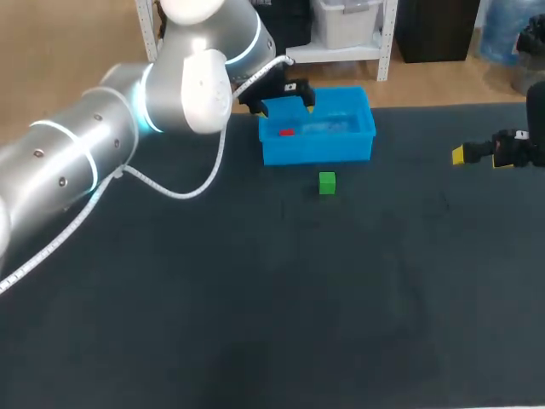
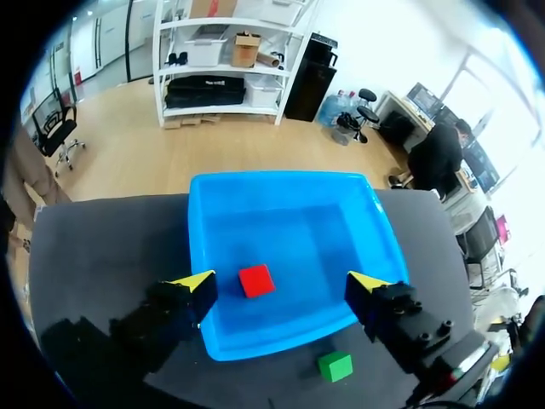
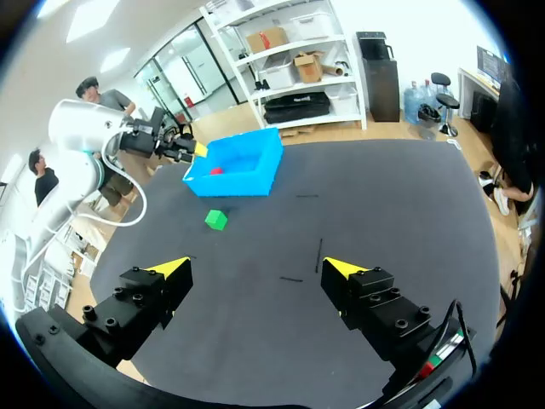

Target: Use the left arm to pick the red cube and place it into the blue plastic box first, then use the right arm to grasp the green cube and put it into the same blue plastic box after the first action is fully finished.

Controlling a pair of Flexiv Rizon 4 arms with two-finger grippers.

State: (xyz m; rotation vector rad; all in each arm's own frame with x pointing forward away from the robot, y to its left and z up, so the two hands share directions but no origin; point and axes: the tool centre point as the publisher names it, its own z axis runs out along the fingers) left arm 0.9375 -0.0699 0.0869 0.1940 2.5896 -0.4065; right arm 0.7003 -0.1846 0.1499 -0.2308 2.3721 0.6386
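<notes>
The left gripper (image 2: 283, 283) hangs over the blue plastic box (image 2: 281, 181), its fingers spread wide and holding nothing. The red cube (image 2: 256, 280) lies on the box floor beneath it, between the two yellow tips. The green cube (image 2: 335, 366) sits on the table (image 1: 255, 324) just outside the box wall. The right gripper (image 3: 255, 268), likewise spread and empty, hovers well apart, with the green cube far ahead of it.

Finishes in my reach
Glossy plastic blue box (image 1: 317, 152); matt dark table (image 1: 255, 307); my left arm (image 1: 77, 158) has a smooth, shiny shell.
</notes>
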